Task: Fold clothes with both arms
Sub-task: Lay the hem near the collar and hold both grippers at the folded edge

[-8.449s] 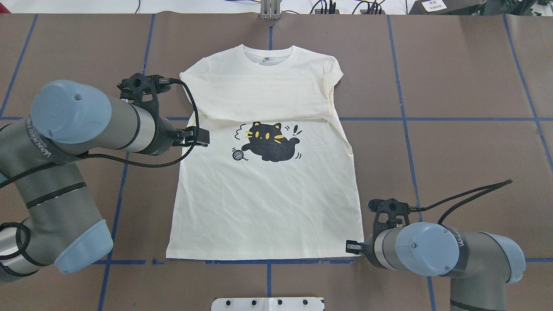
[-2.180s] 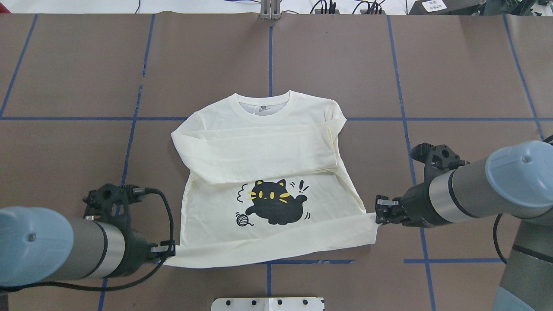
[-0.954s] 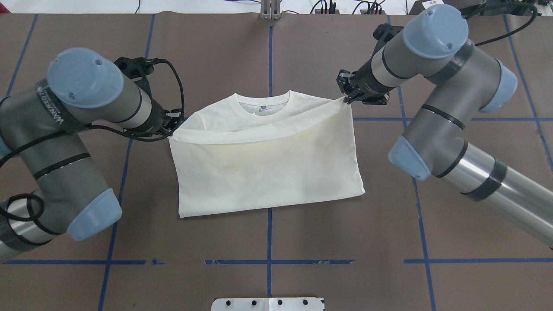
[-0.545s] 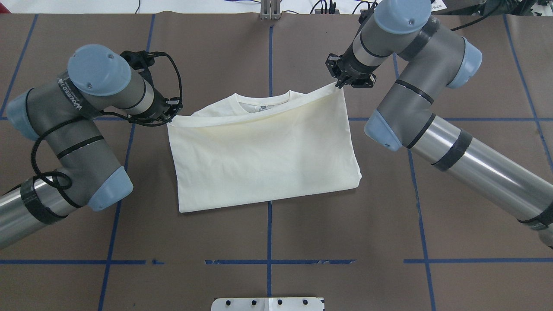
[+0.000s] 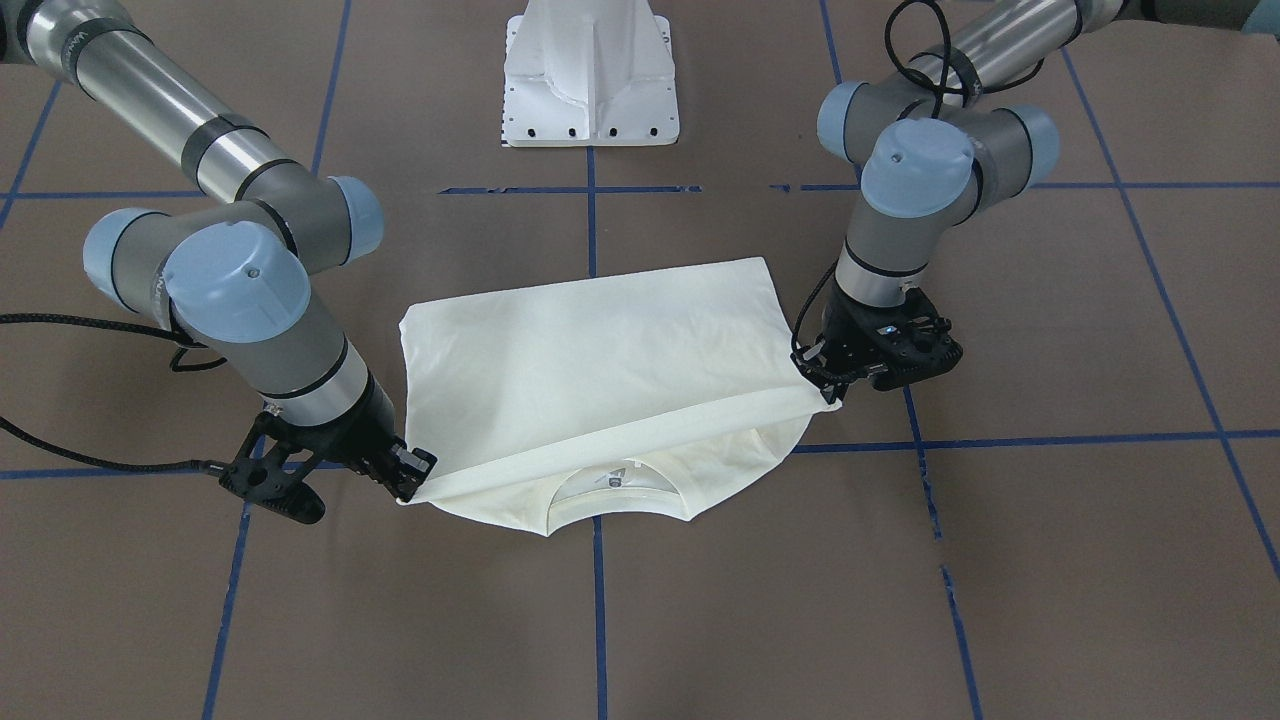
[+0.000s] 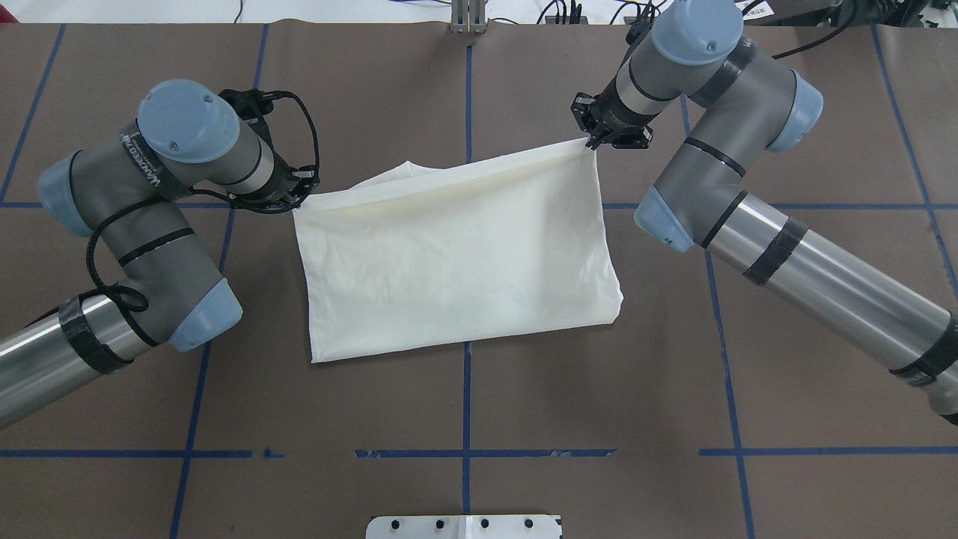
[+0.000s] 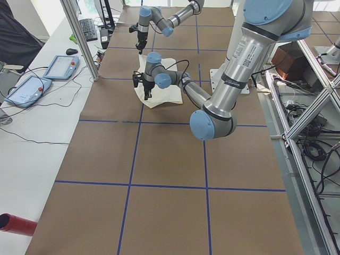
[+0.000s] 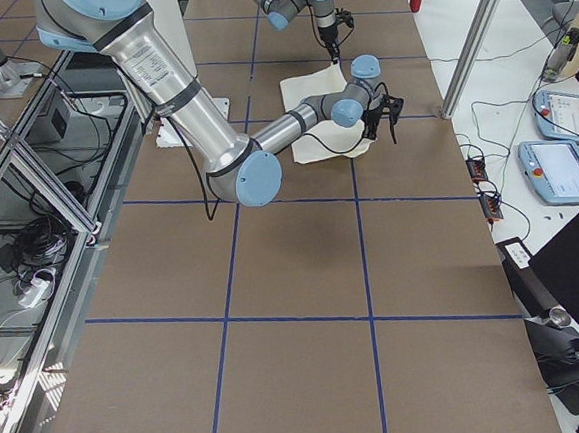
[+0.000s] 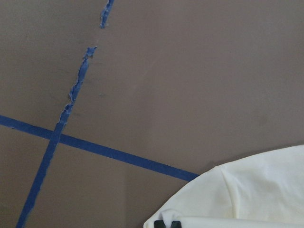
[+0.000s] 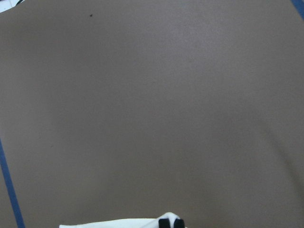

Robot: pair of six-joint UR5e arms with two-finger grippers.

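The cream T-shirt [image 6: 456,254] lies folded in half on the brown table, plain back up, so the cat print is hidden. My left gripper [image 6: 299,196] is shut on the hem's left corner. My right gripper [image 6: 591,142] is shut on the hem's right corner. Both hold the hem just above the shoulders. In the front-facing view the ribbed neckline [image 5: 615,490] shows under the raised hem, with the left gripper [image 5: 825,385] and the right gripper [image 5: 410,480] at its ends. The wrist views show cloth pinched at the left fingertips [image 9: 168,224] and the right fingertips [image 10: 171,222].
The white pedestal base [image 5: 590,80] stands at the table's near edge by the robot. Blue tape lines [image 6: 465,82] grid the brown table. Tablets [image 7: 26,87] lie on a side bench beyond the table's far edge.
Both grippers have carried the hem further away from the robot over the collar. In the overhead view the neckline is now almost covered. Both stay shut on the hem.
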